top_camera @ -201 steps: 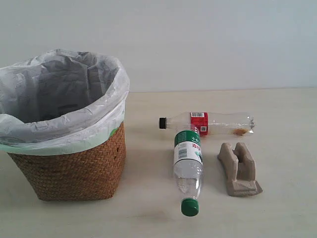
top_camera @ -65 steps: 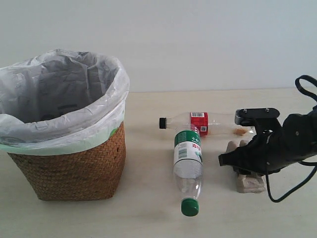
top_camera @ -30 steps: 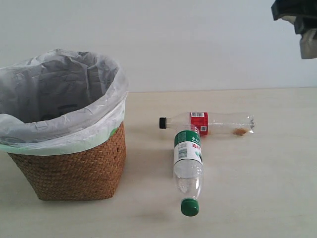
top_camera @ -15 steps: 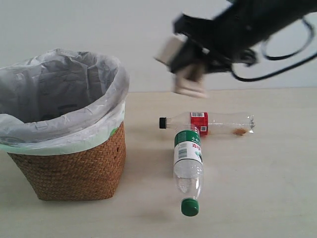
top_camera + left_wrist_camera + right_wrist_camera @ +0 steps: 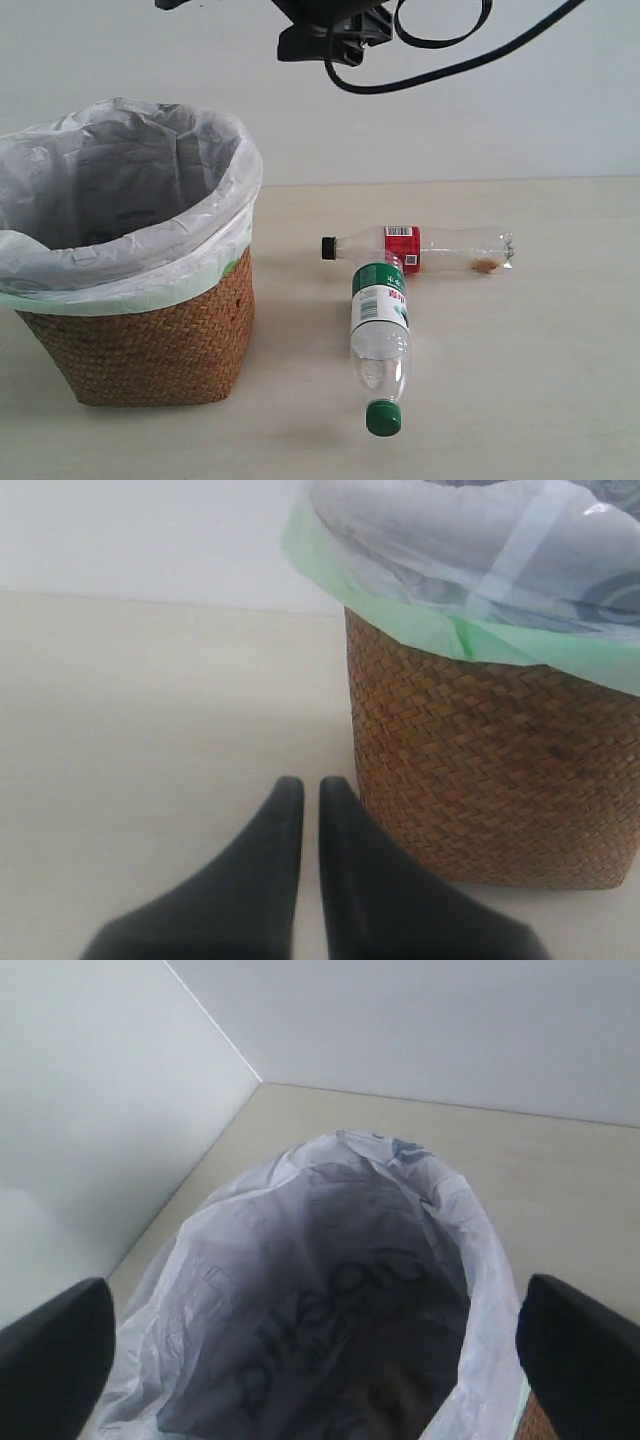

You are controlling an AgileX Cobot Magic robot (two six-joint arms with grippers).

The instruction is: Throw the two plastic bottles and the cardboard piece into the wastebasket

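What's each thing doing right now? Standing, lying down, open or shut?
Basket: upright, top open, lined with a bag.
Slim bottle: lying on its side, black cap on.
Wide bottle: lying on its side, green cap on.
Left gripper: jaws shut, empty.
Right gripper: above the basket, jaws open, empty.

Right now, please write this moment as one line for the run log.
right gripper: open, over basket | left gripper: shut, beside basket | cardboard: not in view | red-label bottle, green-cap bottle: lying on table

Black arm (image 5: 325, 30), looping cable (image 5: 400, 88), tapered black tool (image 5: 303, 785)
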